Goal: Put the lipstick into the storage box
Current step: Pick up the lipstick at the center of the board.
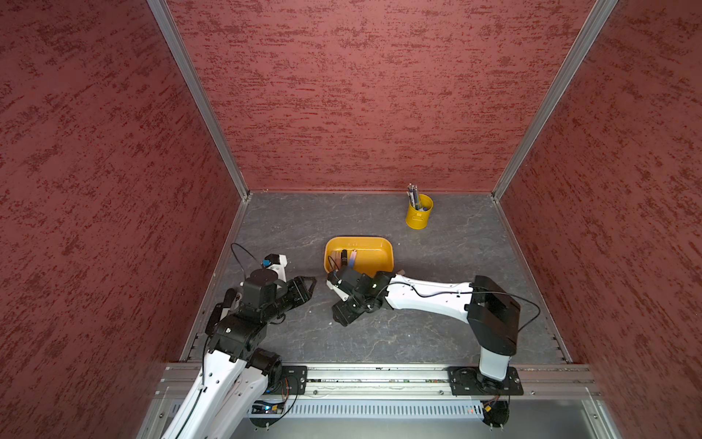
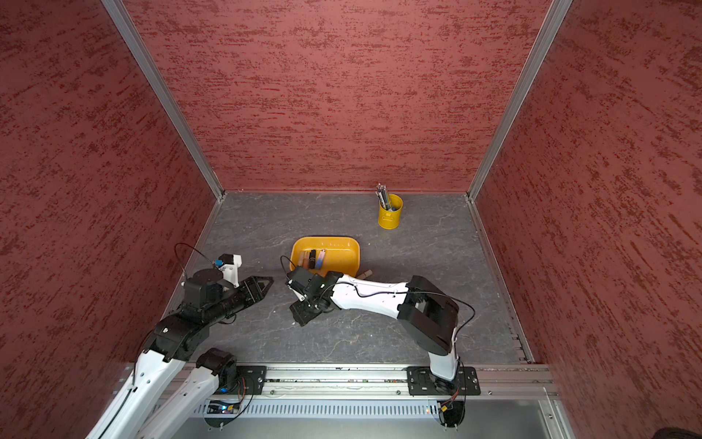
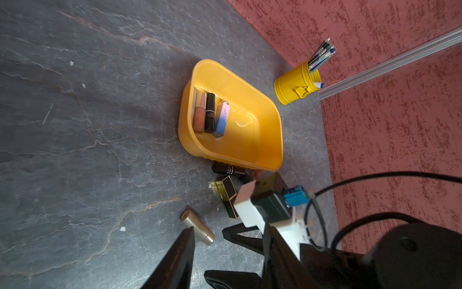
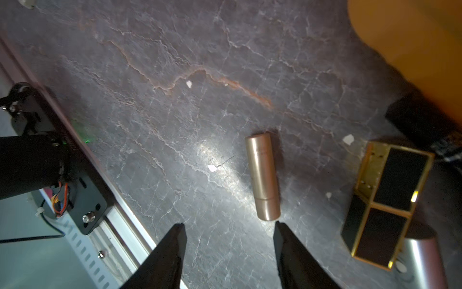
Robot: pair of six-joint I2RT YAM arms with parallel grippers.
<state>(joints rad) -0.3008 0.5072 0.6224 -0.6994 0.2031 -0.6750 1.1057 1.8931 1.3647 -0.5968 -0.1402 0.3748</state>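
Our right gripper [image 4: 228,224] hangs with fingers apart and empty. The gold lipstick [image 4: 262,176] lies on the desk [image 4: 150,100] just ahead of one fingertip, near the storage box [image 3: 250,142] but outside it. Our left gripper [image 1: 309,283] is parted too, holding nothing.

Robot test cell, lab-type setup. Three red textured wall panels [image 1: 361,95] box in the work area, joined at the corners by bare aluminium posts [image 1: 199,99]. Dark stone-patterned desk [image 1: 437,334]. Along the front edge an aluminium rail [image 1: 380,376] carries the left arm [image 1: 212,380] and right arm [image 1: 429,292], bolted on black plates [image 1: 459,380]. Slotted cable duct [image 1: 380,409] below, loose wiring showing.
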